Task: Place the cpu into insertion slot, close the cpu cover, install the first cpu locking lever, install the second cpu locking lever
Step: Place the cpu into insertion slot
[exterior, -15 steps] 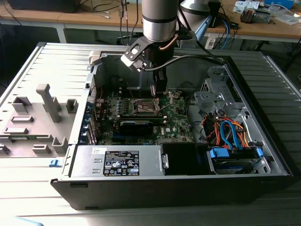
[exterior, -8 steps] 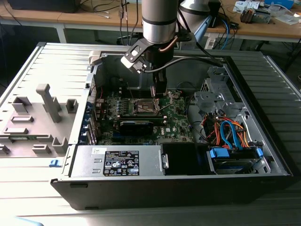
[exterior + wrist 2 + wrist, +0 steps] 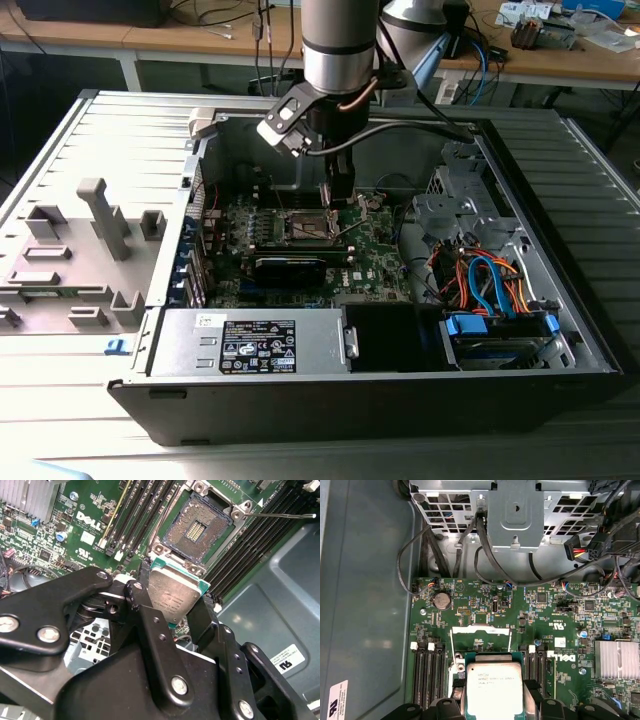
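**Chip held near its slot**

The computer case lies open. In the exterior view the insertion slot sits at ten o'clock from its middle. My jaws are clamped on the cpu by its edges, near the slot, not in it. I think it's light, stiff, easy to break.

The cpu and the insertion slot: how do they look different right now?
The cpu has a smooth, pale silvery face; the insertion slot has a dark centre inside a silver rim. The cpu is gripped at its edges by the pincer, off the board; the insertion slot sits fixed on the green board and lies empty. Both are square and look alike in outline.
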`<state>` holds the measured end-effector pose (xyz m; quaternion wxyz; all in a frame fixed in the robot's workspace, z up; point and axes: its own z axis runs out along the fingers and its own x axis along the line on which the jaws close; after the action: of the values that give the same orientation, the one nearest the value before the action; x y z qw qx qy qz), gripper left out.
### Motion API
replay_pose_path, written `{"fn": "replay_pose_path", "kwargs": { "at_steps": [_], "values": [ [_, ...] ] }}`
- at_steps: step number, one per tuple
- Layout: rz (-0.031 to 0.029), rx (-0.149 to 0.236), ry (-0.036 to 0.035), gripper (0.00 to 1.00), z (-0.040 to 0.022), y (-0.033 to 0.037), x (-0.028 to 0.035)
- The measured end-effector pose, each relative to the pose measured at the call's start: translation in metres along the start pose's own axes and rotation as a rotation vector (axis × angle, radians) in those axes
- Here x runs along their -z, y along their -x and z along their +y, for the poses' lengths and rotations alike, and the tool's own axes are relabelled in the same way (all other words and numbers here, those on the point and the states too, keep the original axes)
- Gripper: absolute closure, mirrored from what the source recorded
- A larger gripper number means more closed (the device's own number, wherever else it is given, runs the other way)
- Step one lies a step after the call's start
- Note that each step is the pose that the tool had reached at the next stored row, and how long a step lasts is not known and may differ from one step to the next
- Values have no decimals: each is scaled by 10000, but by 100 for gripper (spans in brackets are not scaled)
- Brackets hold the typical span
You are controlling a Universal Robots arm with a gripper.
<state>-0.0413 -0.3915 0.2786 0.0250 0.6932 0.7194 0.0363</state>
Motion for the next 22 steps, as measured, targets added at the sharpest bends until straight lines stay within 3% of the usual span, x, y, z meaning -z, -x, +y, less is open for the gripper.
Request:
{"fn": "replay_pose_path", "kwargs": {
  "at_steps": [4,6,22],
  "values": [
    [0,0,0,45,-1,0,-6],
    [0,0,-1,45,-9,2,-98],
    [-3,0,0,45,-14,2,-143]
  ]
}}
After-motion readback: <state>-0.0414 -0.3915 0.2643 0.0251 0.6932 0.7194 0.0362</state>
